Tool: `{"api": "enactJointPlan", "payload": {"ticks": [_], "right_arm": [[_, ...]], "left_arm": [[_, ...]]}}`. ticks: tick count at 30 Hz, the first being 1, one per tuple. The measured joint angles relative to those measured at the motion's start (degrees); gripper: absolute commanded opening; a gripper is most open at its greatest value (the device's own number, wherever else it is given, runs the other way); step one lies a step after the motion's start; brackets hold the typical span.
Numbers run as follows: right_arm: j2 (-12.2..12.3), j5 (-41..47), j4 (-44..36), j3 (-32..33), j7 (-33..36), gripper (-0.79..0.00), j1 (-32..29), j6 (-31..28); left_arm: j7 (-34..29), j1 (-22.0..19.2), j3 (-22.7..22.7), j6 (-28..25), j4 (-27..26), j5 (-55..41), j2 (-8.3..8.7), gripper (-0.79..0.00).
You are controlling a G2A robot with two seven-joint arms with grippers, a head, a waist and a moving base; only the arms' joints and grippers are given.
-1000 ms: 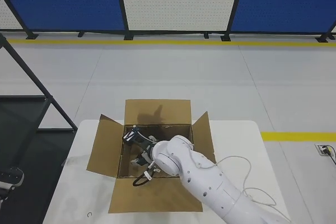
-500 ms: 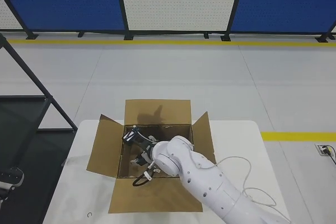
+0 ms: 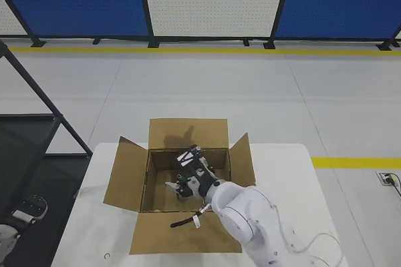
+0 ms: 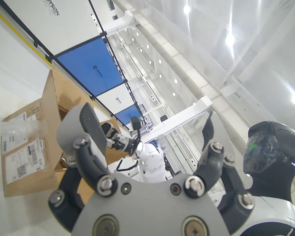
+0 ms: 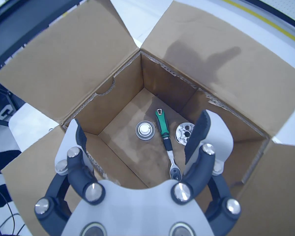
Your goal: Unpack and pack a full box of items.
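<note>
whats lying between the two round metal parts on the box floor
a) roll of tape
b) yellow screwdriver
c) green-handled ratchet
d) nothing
C: the right wrist view shows a green-handled ratchet on the floor of the box, between the round metal cap and the holed disc.

We see a plain brown cardboard box (image 5: 71,50) and a white table (image 3: 80,227). The wrench (image 5: 165,136) has a green handle, a black neck and a silver head. The can (image 5: 144,130) is silver with a white centre, and the metal disc (image 5: 180,136) is pale grey.
</note>
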Motion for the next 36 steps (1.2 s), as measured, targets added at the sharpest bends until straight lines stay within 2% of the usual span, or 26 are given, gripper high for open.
{"api": "enactJointPlan", "payload": {"ticks": [3, 13, 18, 26, 29, 32, 36], "right_arm": [[0.78, 0.74, -6.13, 3.51, -0.3, 0.0, -6.06, -1.52], [0.73, 1.25, -5.9, 3.28, -0.75, 0.0, -5.38, -1.71], [1.28, 5.57, -12.11, 8.56, -2.59, 0.0, -8.34, -0.59], [2.44, 14.57, -23.57, 21.01, 1.24, 0.0, -14.12, 3.31], [3.01, 17.85, -24.27, 25.84, 6.88, 0.0, -15.71, 5.37], [3.14, 17.89, -23.8, 26.72, 10.95, 0.0, -15.77, 6.52], [3.12, 17.84, -23.83, 26.59, 8.95, 0.0, -15.75, 6.24]], "left_arm": [[-4.83, -1.17, 0.09, 0.23, 1.01, 1.46, 0.49, 0.0], [-4.57, -1.15, 0.09, 0.25, 0.98, 1.51, 0.49, 0.0], [-6.36, -3.02, 2.47, 2.63, 1.96, 5.8, 1.06, 0.0], [-14.77, -10.14, 6.45, 4.79, 6.69, 9.43, 2.68, 0.0], [-15.51, -12.05, 7.6, 5.13, 7.95, 9.55, 3.0, 0.0], [-15.47, -12.02, 7.57, 5.15, 7.94, 9.57, 3.01, 0.0], [-15.47, -12.0, 7.56, 5.14, 7.92, 9.57, 3.0, 0.0]]}}
